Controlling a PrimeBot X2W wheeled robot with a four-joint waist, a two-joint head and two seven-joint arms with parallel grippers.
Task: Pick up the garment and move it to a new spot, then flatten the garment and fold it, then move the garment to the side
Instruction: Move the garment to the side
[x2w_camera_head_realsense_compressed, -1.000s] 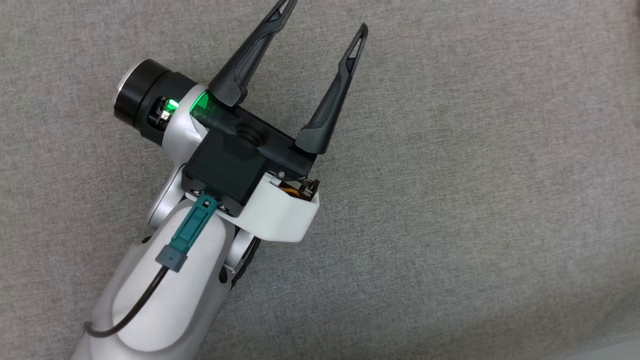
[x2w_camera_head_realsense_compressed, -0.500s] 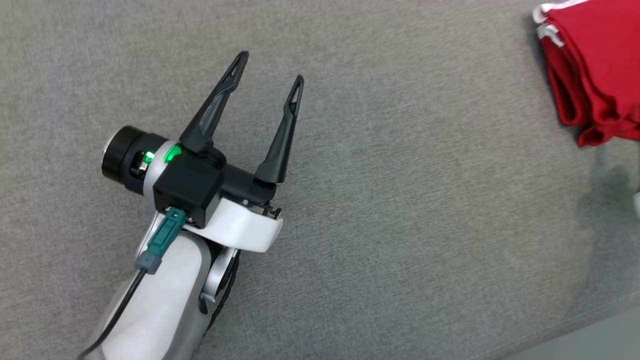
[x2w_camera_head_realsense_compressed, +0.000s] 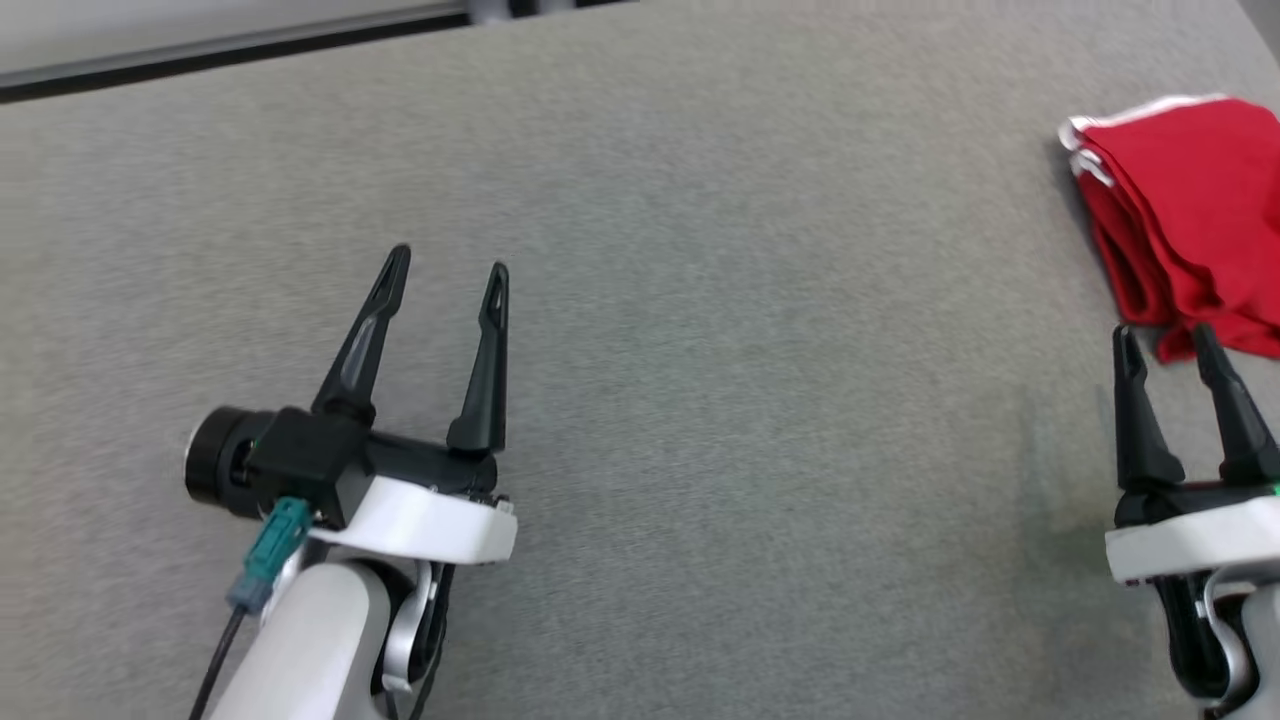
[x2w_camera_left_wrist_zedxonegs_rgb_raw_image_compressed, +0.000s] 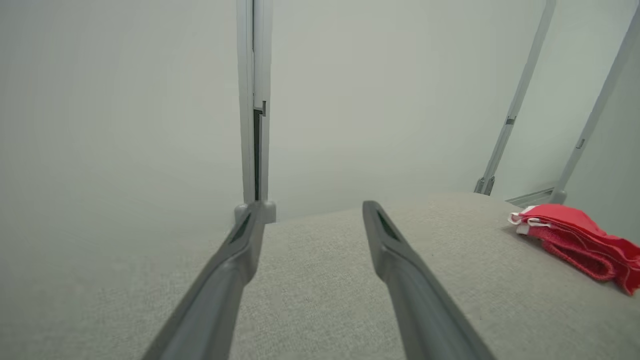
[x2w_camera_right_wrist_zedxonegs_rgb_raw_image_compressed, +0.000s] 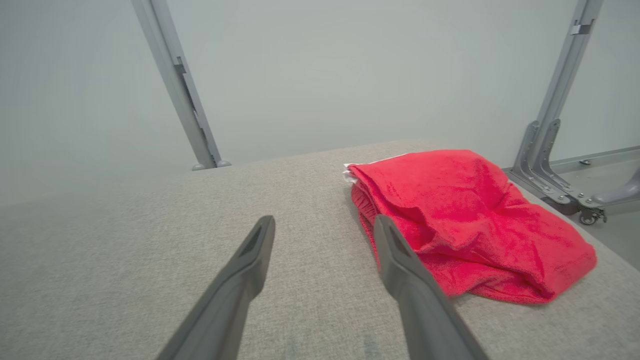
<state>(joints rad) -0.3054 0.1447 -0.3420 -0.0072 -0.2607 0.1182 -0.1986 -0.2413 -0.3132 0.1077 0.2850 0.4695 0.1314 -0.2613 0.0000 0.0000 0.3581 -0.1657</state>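
Right gripper (x2w_camera_head_realsense_compressed: 1161, 338) parted, empty, tips just short of folded red garment (x2w_camera_head_realsense_compressed: 1175, 190), which lies far right on grey surface (x2w_camera_head_realsense_compressed: 700, 400). Left gripper (x2w_camera_head_realsense_compressed: 448, 265) parted too. Garment likely soft, light; pinch near edge.

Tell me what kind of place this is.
Probably a robot test cell or lab rather than a home: a grey fabric-covered worktable enclosed by plain pale panels on metal frame struts, with a folded red garment lying on it.
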